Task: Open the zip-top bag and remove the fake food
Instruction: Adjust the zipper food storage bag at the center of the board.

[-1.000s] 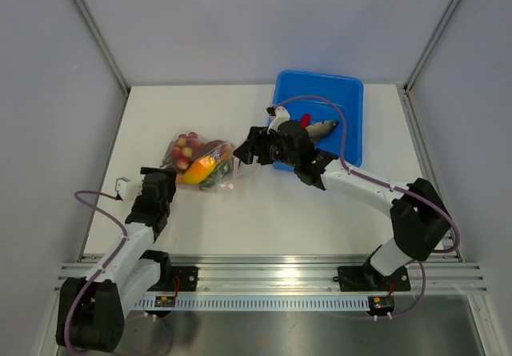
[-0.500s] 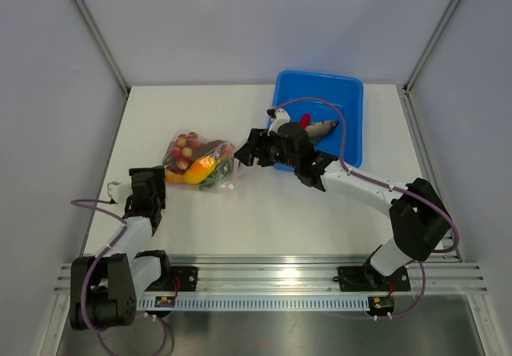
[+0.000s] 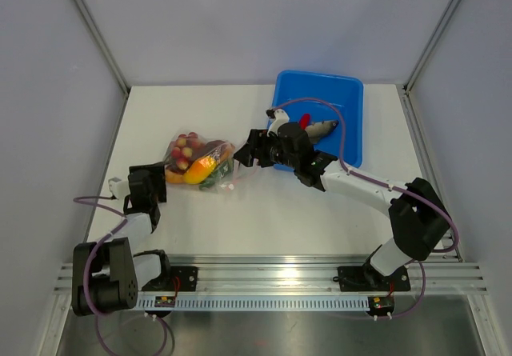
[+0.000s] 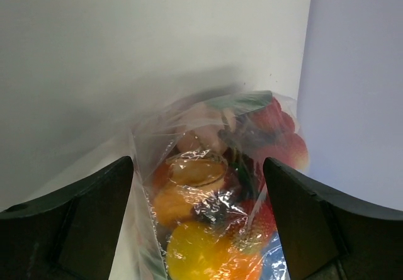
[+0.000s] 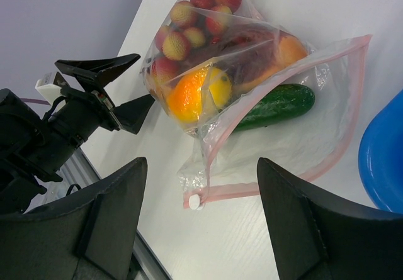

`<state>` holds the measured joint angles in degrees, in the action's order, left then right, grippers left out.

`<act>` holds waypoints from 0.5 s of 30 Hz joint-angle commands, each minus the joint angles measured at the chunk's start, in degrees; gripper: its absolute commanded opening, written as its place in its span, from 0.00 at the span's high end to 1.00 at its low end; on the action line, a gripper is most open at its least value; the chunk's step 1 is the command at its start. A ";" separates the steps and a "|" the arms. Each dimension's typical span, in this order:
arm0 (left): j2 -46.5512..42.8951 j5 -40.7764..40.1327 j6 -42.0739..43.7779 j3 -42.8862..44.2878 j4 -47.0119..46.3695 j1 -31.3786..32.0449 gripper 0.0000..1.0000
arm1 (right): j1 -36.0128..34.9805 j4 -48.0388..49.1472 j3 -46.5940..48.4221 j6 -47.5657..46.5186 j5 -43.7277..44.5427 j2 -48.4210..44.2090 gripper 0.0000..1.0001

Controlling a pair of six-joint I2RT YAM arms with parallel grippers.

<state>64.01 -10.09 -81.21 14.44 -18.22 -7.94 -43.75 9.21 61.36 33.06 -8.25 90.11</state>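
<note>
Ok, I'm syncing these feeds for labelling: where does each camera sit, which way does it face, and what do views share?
Top external: above and behind the arms, looking down on the table; both arms, left tool and right tool show.
Left wrist: low, facing the zip-top bag end-on; its two fingers show.
Right wrist: angled down at the bag's zipper side; its fingers show.
Shared: all see the bag; top and right wrist see the left tool.

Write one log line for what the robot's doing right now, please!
left gripper: open, at zip-top bag | right gripper: open, near zipper edge | fake food: most in bag, grey fish in blue tub
</note>
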 commanded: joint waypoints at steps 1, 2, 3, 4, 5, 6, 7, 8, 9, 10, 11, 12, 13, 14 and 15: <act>1.29 2.53 0.52 0.24 -4.19 -0.58 0.17 | 0.24 2.83 0.42 -0.10 -0.89 0.25 0.22; 1.38 2.18 0.53 0.24 -4.28 -0.75 0.20 | 0.24 2.74 0.34 -0.10 -0.89 0.33 0.22; 1.30 2.09 0.61 0.15 -4.28 -0.76 0.23 | 0.24 2.74 0.42 -0.01 -1.06 0.25 0.22; 1.56 2.26 0.96 -0.02 -5.15 -0.67 0.30 | 0.24 2.65 0.42 -0.10 -1.07 0.25 0.22; 1.56 2.35 0.97 -0.02 -5.25 -0.67 0.33 | 0.24 2.65 0.42 -0.01 -1.07 0.25 0.22; 1.56 2.35 0.97 -0.11 -5.08 -0.76 0.37 | 0.24 2.65 0.42 -0.10 -1.07 0.16 0.22; 1.47 2.35 0.88 -0.20 -5.16 -0.76 0.42 | 0.24 2.65 0.42 -0.10 -0.98 0.07 0.22; 1.47 2.18 0.62 -0.29 -5.25 -0.67 0.44 | 0.24 2.65 0.42 -0.10 -1.06 0.16 0.22; 1.38 2.09 0.53 -0.55 -5.25 -0.67 0.46 | 0.24 2.65 0.42 -0.01 -1.07 0.16 0.22; 1.30 2.09 0.35 -0.72 -5.25 -0.67 0.49 | 0.24 2.65 0.42 -0.01 -1.15 0.25 0.22; 1.38 2.09 0.09 -0.73 -5.25 -0.67 0.51 | 0.24 2.65 0.42 -0.10 -1.33 0.25 0.22; 1.30 2.09 -0.09 -0.81 -5.25 -0.67 0.52 | 0.15 2.65 0.51 -0.01 -1.68 0.51 0.22; 1.29 2.18 -0.18 -0.90 -5.08 -0.76 0.55 | 0.24 2.48 0.69 -0.01 -1.77 0.60 0.22; 1.21 2.00 -0.26 -0.99 -4.90 -0.76 0.60 | 0.24 1.43 0.95 -0.01 -1.86 0.77 0.22; 1.12 1.83 -0.44 -0.90 -4.64 -0.76 0.62 | 0.15 1.07 1.47 -0.19 -2.20 0.95 0.22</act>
<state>65.34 -8.93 -81.21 14.31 -20.27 -8.27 -43.75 9.19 61.36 33.21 -8.78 90.30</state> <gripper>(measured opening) 0.404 0.779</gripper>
